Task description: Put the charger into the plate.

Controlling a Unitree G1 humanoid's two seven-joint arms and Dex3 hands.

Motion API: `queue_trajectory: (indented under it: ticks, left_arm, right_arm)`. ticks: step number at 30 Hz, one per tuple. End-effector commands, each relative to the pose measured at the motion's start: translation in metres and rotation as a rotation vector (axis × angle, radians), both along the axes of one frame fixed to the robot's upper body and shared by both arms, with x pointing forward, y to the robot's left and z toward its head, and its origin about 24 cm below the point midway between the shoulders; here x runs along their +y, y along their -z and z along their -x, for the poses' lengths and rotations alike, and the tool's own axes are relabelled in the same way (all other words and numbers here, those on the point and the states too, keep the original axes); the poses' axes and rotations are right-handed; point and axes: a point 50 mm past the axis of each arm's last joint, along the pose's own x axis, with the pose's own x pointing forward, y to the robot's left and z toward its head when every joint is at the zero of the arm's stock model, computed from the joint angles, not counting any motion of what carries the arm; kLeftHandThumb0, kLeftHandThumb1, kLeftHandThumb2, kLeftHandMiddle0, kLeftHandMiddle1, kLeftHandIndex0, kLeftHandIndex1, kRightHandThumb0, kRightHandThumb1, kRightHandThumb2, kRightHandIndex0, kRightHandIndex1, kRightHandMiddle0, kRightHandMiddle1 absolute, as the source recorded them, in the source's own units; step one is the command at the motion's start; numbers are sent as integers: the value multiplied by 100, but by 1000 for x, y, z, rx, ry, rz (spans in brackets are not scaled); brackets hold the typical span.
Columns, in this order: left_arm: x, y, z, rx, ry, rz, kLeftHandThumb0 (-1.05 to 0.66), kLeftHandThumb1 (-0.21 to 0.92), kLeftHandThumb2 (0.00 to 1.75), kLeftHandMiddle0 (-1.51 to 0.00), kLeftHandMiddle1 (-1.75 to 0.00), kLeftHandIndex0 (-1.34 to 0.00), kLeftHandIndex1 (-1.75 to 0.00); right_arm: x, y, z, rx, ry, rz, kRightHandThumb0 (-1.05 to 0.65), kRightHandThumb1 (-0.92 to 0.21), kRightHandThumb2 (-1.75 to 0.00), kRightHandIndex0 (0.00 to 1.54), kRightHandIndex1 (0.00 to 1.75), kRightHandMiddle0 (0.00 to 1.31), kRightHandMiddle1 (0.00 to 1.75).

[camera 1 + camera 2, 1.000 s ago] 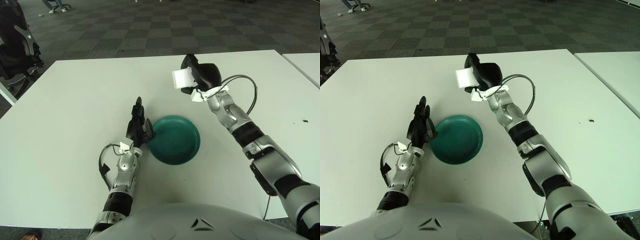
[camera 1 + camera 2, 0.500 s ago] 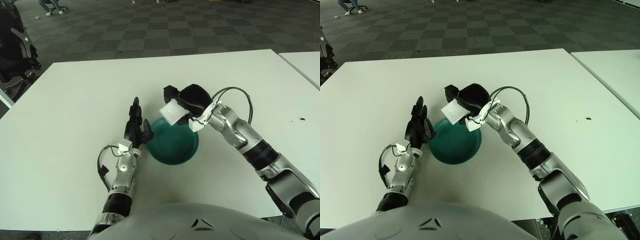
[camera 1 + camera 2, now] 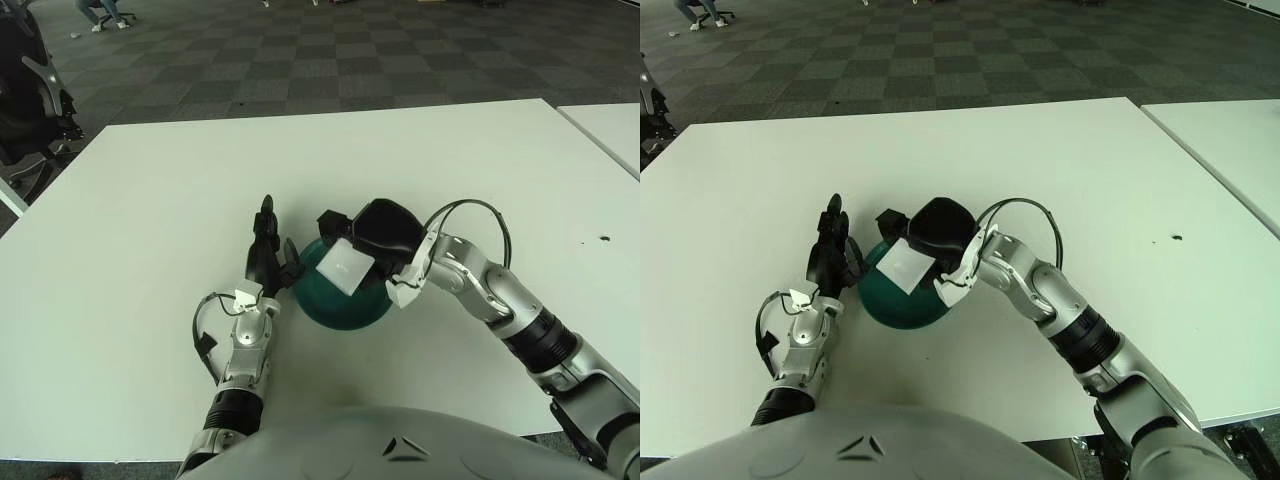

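Note:
A dark green plate (image 3: 330,305) lies on the white table (image 3: 150,190) just in front of me. My right hand (image 3: 375,232) hovers directly over the plate, fingers curled around a white square charger (image 3: 343,266), which tilts down toward the plate's middle. The hand and charger hide about half of the plate. My left hand (image 3: 265,255) is held level at the plate's left edge, fingers straight and holding nothing. In the right eye view the charger (image 3: 902,267) and plate (image 3: 885,305) show the same way.
A black cable (image 3: 470,215) loops off my right wrist above the table. A small dark speck (image 3: 604,239) marks the table at far right. A second white table (image 3: 605,115) stands to the right; a black chair (image 3: 30,90) is off the left edge.
My right hand has carried the charger from high over the far table down and toward me, until it sits low over the plate. The left hand has barely moved.

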Motion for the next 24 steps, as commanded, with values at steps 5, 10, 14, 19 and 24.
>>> queue_trajectory:
  ticks: [5, 10, 14, 19, 24]
  left_arm:
    - [4, 35, 35, 174, -17, 14, -95, 92, 113, -6, 0, 0, -23]
    - [4, 35, 34, 178, -12, 37, -95, 92, 113, -6, 0, 0, -21]
    - [4, 36, 33, 179, -7, 44, -95, 92, 113, -6, 0, 0, -21]
    - [4, 36, 32, 176, -1, 45, -95, 92, 112, -6, 0, 0, -21]
    - [3, 34, 32, 170, 3, 45, -96, 92, 112, -6, 0, 0, -22]
  right_arm:
    - [-3, 16, 3, -10, -62, 62, -45, -40, -121, 105, 175, 55, 175]
    - [-2, 28, 2, -13, -88, 128, -44, -43, -117, 109, 175, 52, 175]
    - [-1, 32, 2, -10, -104, 133, -43, -46, -113, 112, 175, 50, 175]
    - [0, 35, -1, -4, -126, 140, -43, -49, -110, 114, 175, 48, 175]
    - [1, 40, -6, 11, -120, 164, -42, -51, -106, 114, 175, 48, 173]
